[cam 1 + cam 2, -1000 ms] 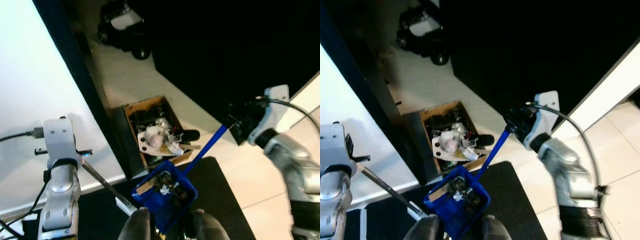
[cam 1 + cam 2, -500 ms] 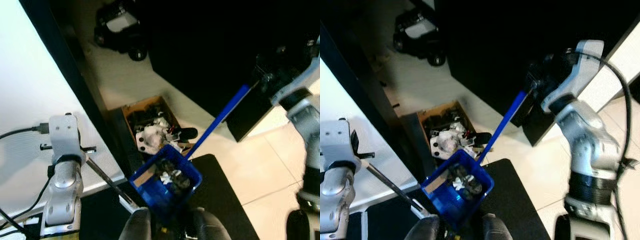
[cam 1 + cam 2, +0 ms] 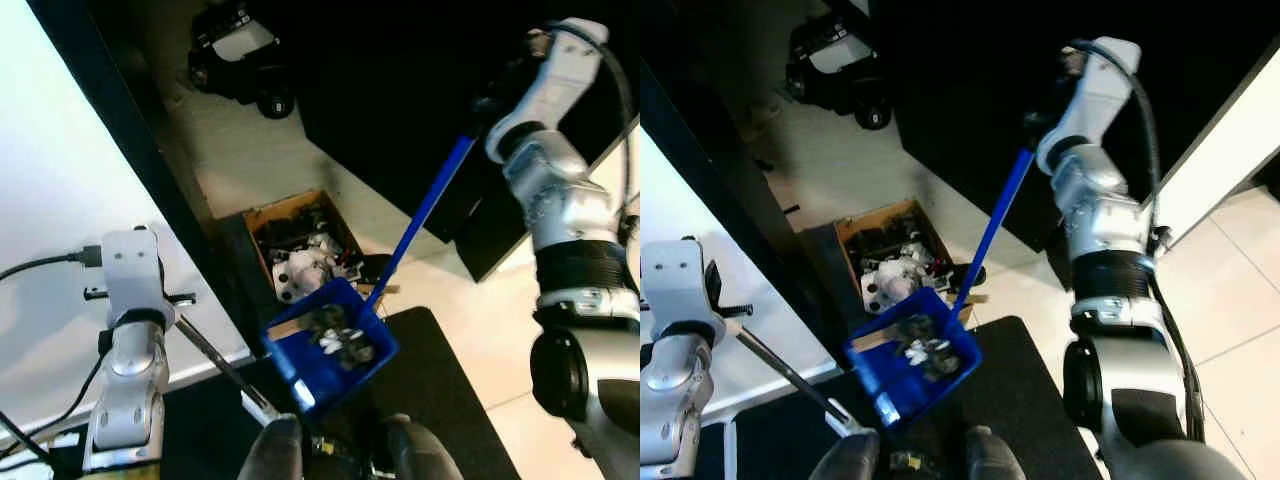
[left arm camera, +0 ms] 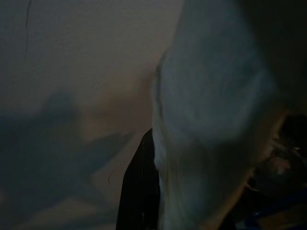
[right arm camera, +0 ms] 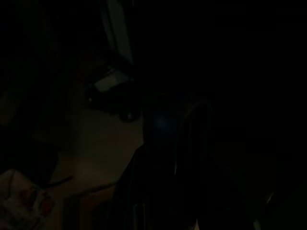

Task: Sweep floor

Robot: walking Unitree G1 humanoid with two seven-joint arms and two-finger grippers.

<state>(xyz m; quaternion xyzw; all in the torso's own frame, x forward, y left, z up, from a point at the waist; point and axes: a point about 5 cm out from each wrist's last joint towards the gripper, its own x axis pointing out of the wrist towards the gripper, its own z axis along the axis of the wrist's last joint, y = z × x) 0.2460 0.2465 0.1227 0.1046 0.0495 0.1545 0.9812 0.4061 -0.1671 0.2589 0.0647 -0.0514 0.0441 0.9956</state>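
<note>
A blue dustpan (image 3: pixel 330 345) with scraps of litter in it hangs tilted just in front of an open cardboard box (image 3: pixel 300 250) of rubbish. Its long blue handle (image 3: pixel 420 215) rises steeply to my right gripper (image 3: pixel 478 108), which is raised high and shut on the handle's top end. My left arm (image 3: pixel 130 330) stands at the lower left, and my left gripper (image 3: pixel 172 318) is shut on a thin metal broom stick (image 3: pixel 215 360) that slants down towards the pan. The right wrist view is very dark.
A black mat (image 3: pixel 440 370) lies on the pale tiled floor under the pan. A dark toy car (image 3: pixel 240 60) is parked beyond the box. A white wall with a black edge runs on the left, and a black cabinet (image 3: pixel 960 110) stands behind the handle. My own knees (image 3: pixel 275 450) show below.
My right arm has swung up and inward, so the blue handle stands steeper. The dustpan has tipped more and sits slightly closer to the box. The left arm and stick barely moved.
</note>
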